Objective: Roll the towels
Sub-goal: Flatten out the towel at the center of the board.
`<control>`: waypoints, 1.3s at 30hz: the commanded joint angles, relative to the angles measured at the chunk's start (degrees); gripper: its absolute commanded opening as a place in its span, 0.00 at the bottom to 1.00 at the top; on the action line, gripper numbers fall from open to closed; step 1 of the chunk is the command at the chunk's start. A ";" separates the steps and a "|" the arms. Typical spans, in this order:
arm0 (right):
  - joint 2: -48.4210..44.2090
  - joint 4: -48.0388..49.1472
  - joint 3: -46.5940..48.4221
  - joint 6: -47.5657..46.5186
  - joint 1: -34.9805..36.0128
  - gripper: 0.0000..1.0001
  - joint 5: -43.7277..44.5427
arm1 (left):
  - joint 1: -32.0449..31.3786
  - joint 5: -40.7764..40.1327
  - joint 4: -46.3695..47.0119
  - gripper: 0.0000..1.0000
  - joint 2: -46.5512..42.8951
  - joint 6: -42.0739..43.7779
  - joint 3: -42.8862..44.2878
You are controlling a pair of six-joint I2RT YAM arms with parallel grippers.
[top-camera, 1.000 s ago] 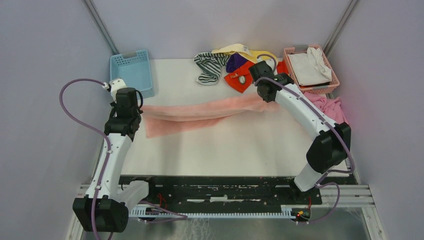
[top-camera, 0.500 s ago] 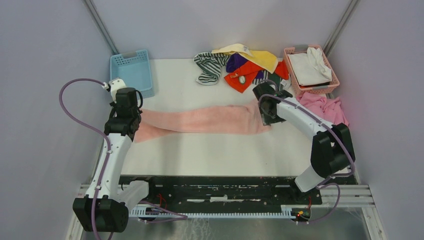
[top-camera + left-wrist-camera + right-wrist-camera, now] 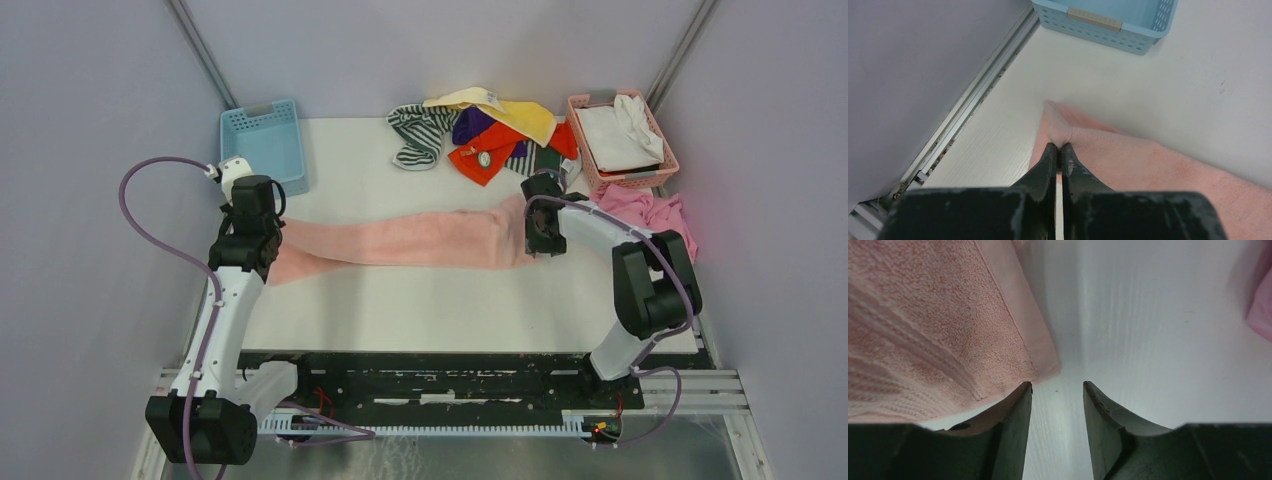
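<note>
Trouble is most likely at my right gripper. My left one is clenched on a small pinch of the pink towel [image 3: 410,238], right at the cloth's near corner, and the towel bunches and narrows where it meets my fingers. With so little cloth in the pinch, I judge that any tug along the strip could pull it free. A sideways pull would drag the whole strip askew on the table [image 3: 450,300].

My right gripper [image 3: 1057,388] hangs low over the table with its jaws apart and nothing between them. The towel's far hem lies just to the left of my left finger, flat, with one corner poking toward the gap. From that gripper the towel runs off to the left as one long folded band, all the way across to my other gripper.

If I close here I would catch bare table or only that corner, and a roll started from a single corner would come out as a cone. The band also looks wider at my right end than at my left, so the turns may wander.

A darker pink cloth [image 3: 650,215] lies close on the right of my right gripper, and a careless sweep could snag it. The heap of towels [image 3: 480,130] sits beyond, close by.
</note>
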 commanded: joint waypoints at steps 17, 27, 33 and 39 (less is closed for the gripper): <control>9.99 3.76 -0.92 2.24 -2.16 0.44 -5.42 | 0.35 -0.44 1.97 0.03 0.75 1.79 1.03; 10.34 3.11 -1.00 2.80 -6.78 0.35 -8.76 | 0.36 -0.70 2.15 0.03 0.77 1.73 0.83; 9.62 4.22 -1.77 2.81 -8.24 0.12 -7.83 | 0.36 -0.18 2.22 0.03 0.84 1.61 0.68; -0.60 -2.83 6.20 1.97 -8.23 0.01 -0.89 | 1.15 -1.38 0.43 0.03 3.78 0.92 8.11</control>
